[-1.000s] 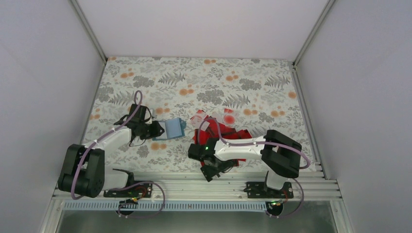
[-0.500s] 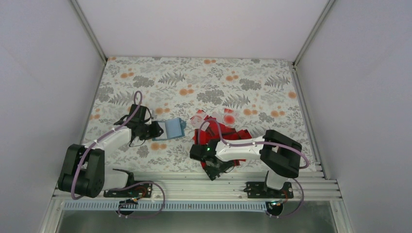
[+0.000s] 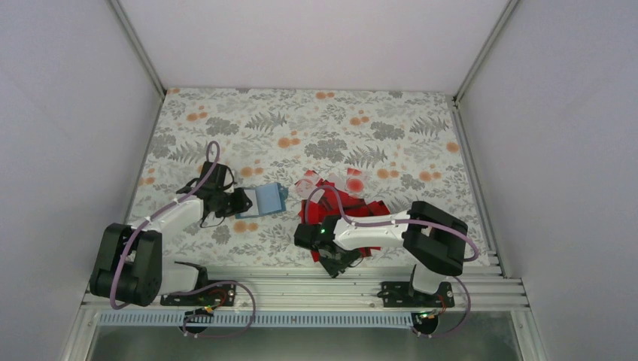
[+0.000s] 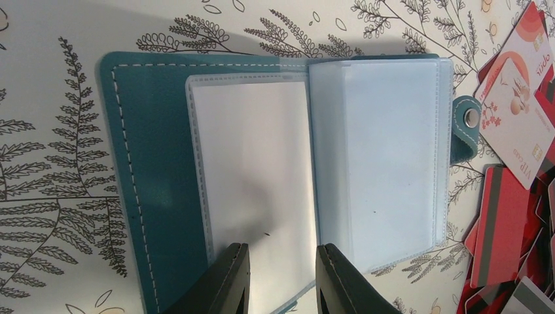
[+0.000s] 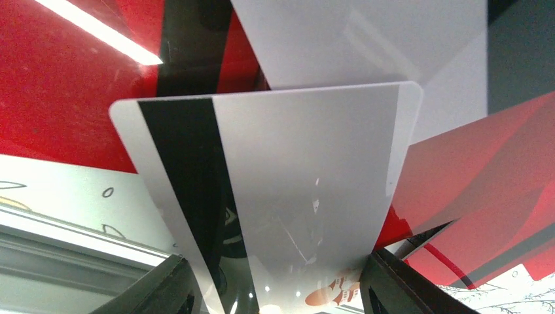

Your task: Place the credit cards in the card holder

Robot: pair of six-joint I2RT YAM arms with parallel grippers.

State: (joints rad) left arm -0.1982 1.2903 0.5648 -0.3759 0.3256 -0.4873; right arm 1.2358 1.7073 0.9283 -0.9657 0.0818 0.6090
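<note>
top cam: left gripper [image 3: 250, 201] at the open card holder [image 3: 271, 197], red cards [image 3: 342, 197] just beside, right gripper [image 3: 336, 259] at their near edge. left wrist: fingers [image 4: 229, 281] narrowly apart over a clear pocket [image 4: 252, 170] (can't tell if gripping). right wrist: striped card [image 5: 294, 183] pinched by its edges.

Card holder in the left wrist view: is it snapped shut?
No, the card holder lies open, its clear pockets spread and the snap tab unfastened.

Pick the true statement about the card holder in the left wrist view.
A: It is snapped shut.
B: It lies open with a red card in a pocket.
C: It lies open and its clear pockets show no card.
C: the card holder is spread open, and its clear pockets show no card inside.
</note>
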